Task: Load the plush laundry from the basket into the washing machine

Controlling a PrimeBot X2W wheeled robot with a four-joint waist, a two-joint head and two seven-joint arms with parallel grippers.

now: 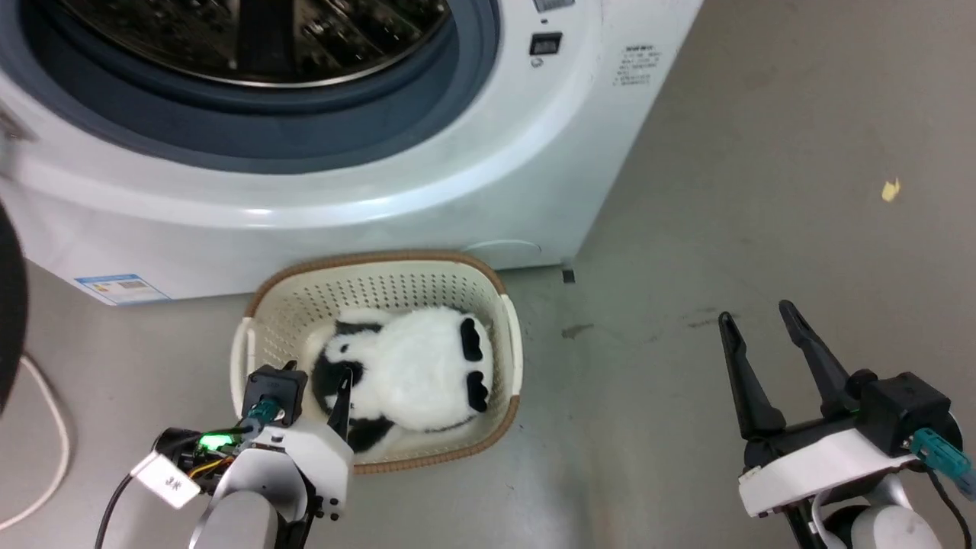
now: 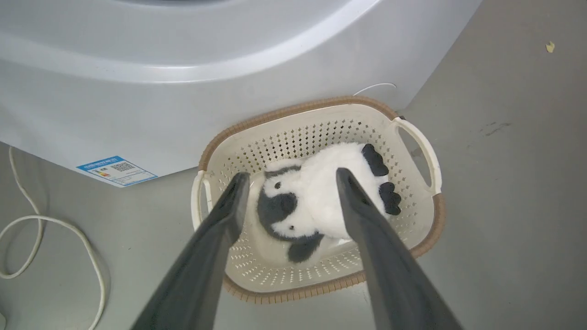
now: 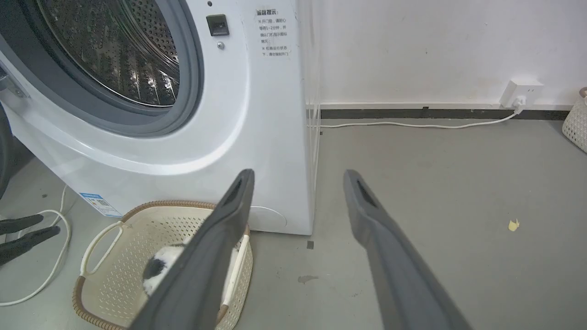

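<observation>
The plush laundry (image 1: 412, 377), a fluffy white and black panda toy, lies in the cream basket (image 1: 503, 305) on the floor, just in front of the washing machine (image 1: 320, 206). The washer's steel drum (image 3: 114, 55) stands open to view. My left gripper (image 1: 318, 371) hangs open over the basket's near left end. In its wrist view the two fingers straddle the plush (image 2: 321, 183) from above without touching it. Off to the right over bare floor, my right gripper (image 1: 755, 313) is open and holds nothing. The basket (image 3: 114, 229) shows at that wrist view's lower left.
A white cable (image 2: 46, 220) loops on the floor left of the basket. The door's dark rim (image 1: 8, 320) juts in at the far left. A wall socket (image 3: 523, 91), a second pale basket (image 3: 578, 119) and a yellow scrap (image 1: 890, 190) lie to the right.
</observation>
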